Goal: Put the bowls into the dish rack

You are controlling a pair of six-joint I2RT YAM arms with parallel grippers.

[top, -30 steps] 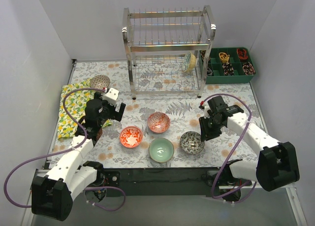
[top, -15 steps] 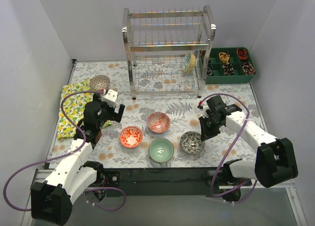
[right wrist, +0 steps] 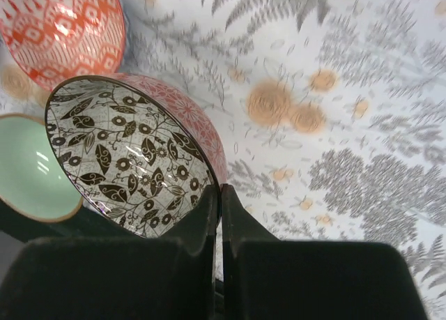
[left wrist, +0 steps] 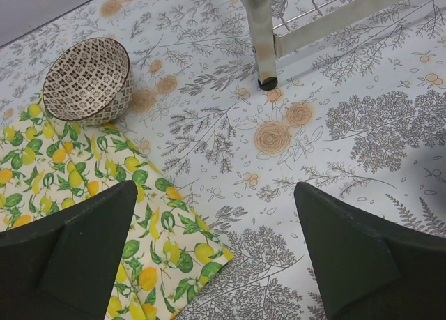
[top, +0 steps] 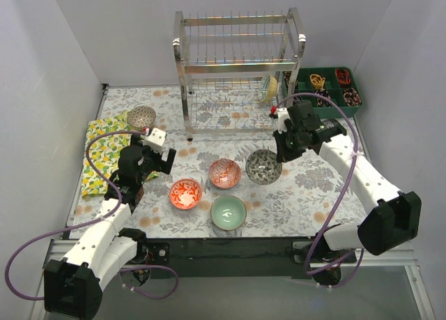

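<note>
In the right wrist view the dark grey patterned bowl [right wrist: 129, 156] hides part of the pale green bowl [right wrist: 28, 170], which the left edge also cuts. The orange-red bowl [right wrist: 63, 27] runs off the top. The pinched bit of rim is lost between the right fingers [right wrist: 235, 226]. From above, the green tray [top: 324, 113] holds things too small to name (only orange, yellow and red specks), and the dish rack [top: 240, 69] wires half screen the yellow bowl [top: 268, 90].
</note>
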